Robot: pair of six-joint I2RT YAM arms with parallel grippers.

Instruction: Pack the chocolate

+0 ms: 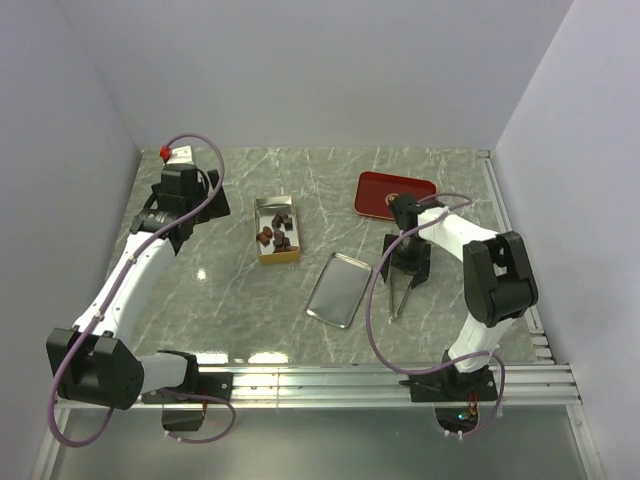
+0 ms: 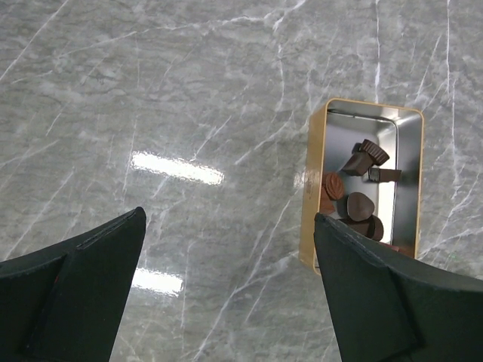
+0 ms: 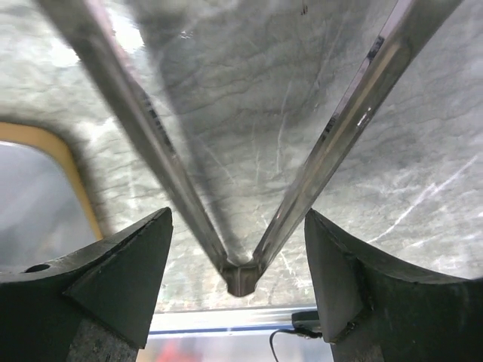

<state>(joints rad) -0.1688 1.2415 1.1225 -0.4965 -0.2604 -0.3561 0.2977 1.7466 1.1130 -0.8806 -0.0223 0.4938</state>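
Note:
The chocolate is several small dark-brown lumps lying inside a gold rectangular tin on the marble table. In the left wrist view the chocolate shows in the tin just past my right-hand finger. My left gripper is open over bare marble left of the tin, holding nothing; in the top view it hangs at the far left. My right gripper is open, its fingers apart on both sides of metal tongs without touching them. The tongs lie on the table under the right gripper.
The tin's lid lies upside down, silver side up, between the tin and the right arm; its yellow rim shows at the left of the right wrist view. A red tray sits at the back right. White walls enclose the table.

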